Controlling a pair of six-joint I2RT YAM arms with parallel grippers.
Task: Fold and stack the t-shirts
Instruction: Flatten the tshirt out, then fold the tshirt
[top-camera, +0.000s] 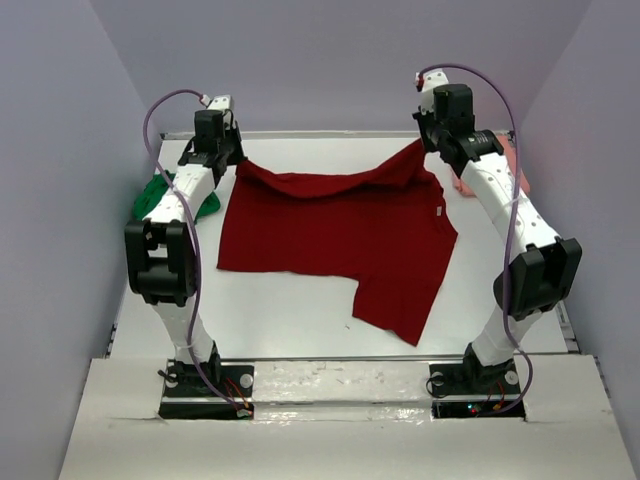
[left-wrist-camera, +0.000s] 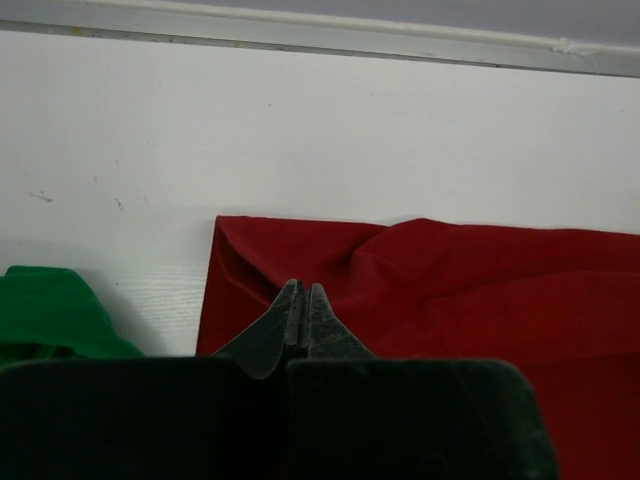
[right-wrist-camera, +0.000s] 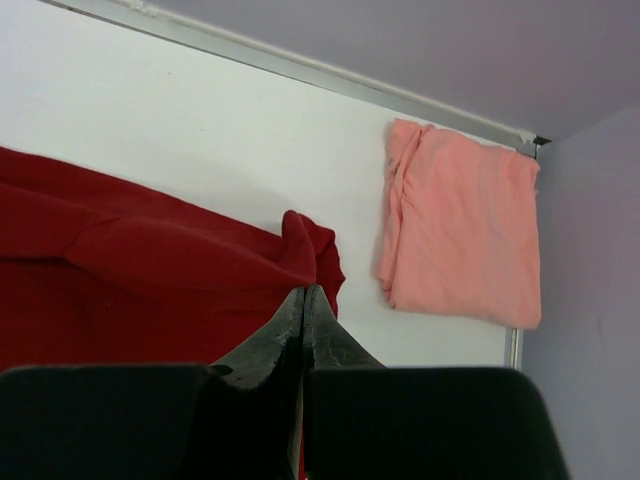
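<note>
A dark red t-shirt (top-camera: 330, 230) lies spread over the middle of the white table, one sleeve pointing toward the near edge. Its far edge is lifted at both ends and sags between them. My left gripper (top-camera: 237, 160) is shut on the far left corner; in the left wrist view its tips (left-wrist-camera: 303, 290) are pressed together over red cloth (left-wrist-camera: 480, 290). My right gripper (top-camera: 428, 150) is shut on the far right corner, where a red fold (right-wrist-camera: 305, 245) rises at its closed tips (right-wrist-camera: 303, 292). A bright green t-shirt (top-camera: 160, 200) (left-wrist-camera: 50, 310) lies bunched at the left. A folded salmon pink t-shirt (right-wrist-camera: 460, 225) (top-camera: 512, 165) lies at the far right.
A raised rail (top-camera: 330, 134) runs along the table's far edge, close behind both grippers. Purple walls close in the left, right and back. The pink shirt sits in the far right corner by the side rail (right-wrist-camera: 515, 345); the right arm partly hides it from above.
</note>
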